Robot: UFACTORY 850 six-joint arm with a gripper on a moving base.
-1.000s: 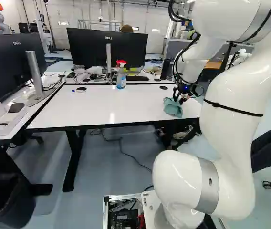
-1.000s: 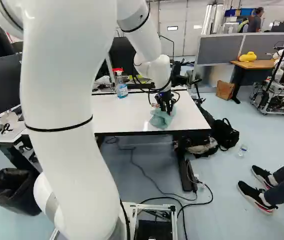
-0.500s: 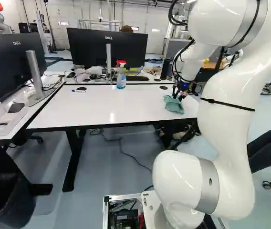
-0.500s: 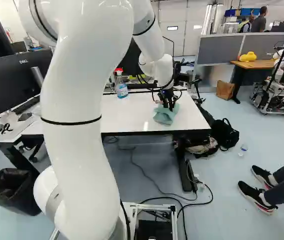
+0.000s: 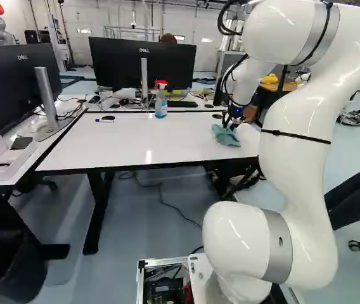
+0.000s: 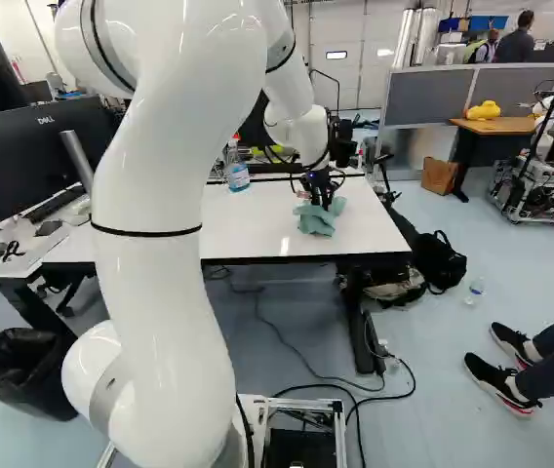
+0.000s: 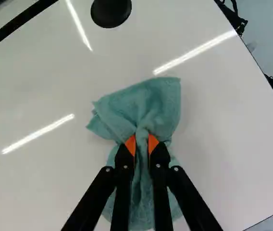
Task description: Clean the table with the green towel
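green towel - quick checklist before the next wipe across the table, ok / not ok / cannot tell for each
1. Towel pinched from both sides: ok, the fingers close on a bunched fold of it.
2. Towel down on the table: ok, its loose parts lie on the white top.
3. Towel inside the table's edges: ok, white surface shows all around it.
4. Spray bottle away from the towel: ok, it stands upright near the far edge, apart from it.
5. Table free of loose items: not ok, a pen lies near the far left corner in the left base view.
6. Surface clean under the towel: cannot tell, it is covered.
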